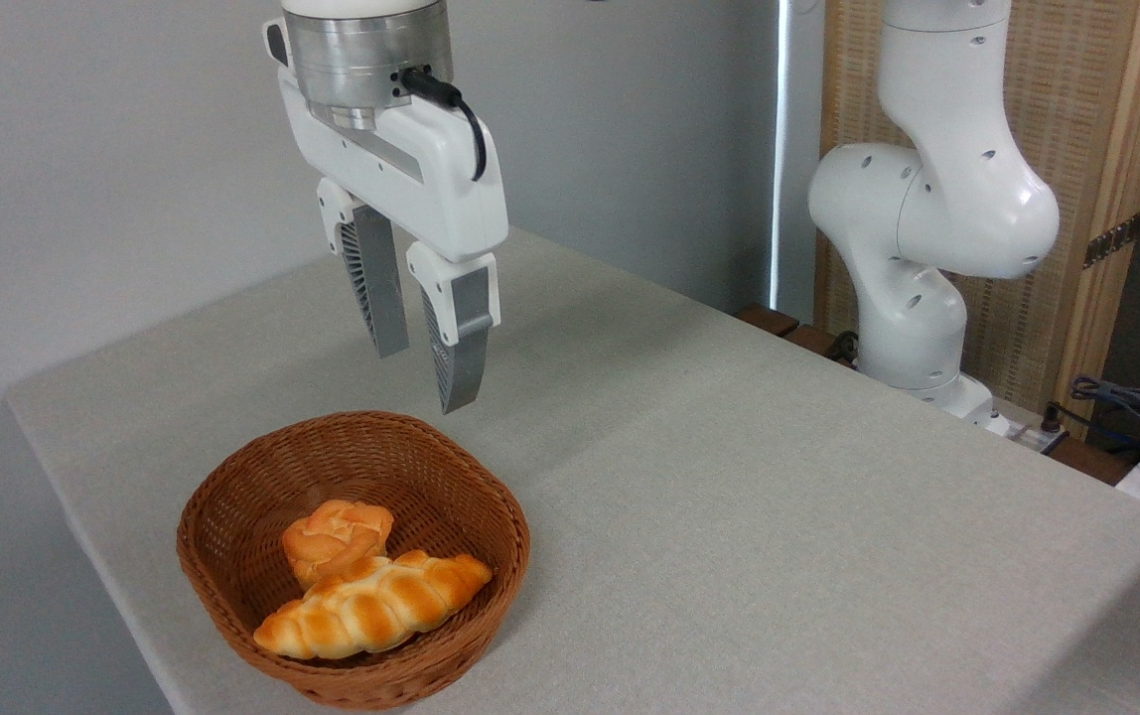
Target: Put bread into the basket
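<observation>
Grey cloth covers the bench, bare but for the basket at its near left. Nearest inside it lies the bread, one end against the near rim, the small bun touching it behind. Farther back, my fingers hang apart and empty above the far rim. I judge the placing done; rising straight up should disturb nothing.

The braided bread hides the small bun's lower edge; the arm and the table run past the frame's edges.
</observation>
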Motion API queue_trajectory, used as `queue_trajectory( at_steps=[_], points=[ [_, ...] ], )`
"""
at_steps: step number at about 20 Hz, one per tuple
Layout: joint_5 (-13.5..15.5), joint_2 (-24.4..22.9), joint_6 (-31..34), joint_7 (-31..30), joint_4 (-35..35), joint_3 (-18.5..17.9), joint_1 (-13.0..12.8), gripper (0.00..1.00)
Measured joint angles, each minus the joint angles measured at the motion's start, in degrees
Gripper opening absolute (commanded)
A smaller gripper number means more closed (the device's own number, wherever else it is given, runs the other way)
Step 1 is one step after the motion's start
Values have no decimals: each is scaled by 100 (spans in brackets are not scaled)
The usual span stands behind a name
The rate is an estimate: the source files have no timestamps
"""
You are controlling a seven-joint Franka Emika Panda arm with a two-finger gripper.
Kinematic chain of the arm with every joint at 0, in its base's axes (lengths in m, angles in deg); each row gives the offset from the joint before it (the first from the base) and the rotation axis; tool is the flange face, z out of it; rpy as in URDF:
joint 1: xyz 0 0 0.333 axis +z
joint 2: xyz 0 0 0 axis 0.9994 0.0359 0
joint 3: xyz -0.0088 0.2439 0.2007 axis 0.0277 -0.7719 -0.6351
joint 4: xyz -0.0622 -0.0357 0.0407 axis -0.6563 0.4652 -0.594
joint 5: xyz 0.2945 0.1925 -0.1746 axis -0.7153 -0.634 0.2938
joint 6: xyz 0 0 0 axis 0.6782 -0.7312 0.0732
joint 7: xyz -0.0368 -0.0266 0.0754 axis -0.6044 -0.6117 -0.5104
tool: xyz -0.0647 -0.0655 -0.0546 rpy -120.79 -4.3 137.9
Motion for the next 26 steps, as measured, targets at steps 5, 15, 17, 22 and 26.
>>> queue_trajectory(
  at_steps=[5, 15, 17, 22, 26],
  points=[
    [-48, -95, 156, 0, -29, 75, -6, 100],
    [-250, -818, 99, 0, -855, 114, -178, 100],
    [-254, -883, 86, 0, -914, 93, -179, 100],
    [-255, -885, 41, 4, -881, -534, -524, 100],
    [-255, -727, 57, 4, -664, -664, -621, 100]
  ],
)
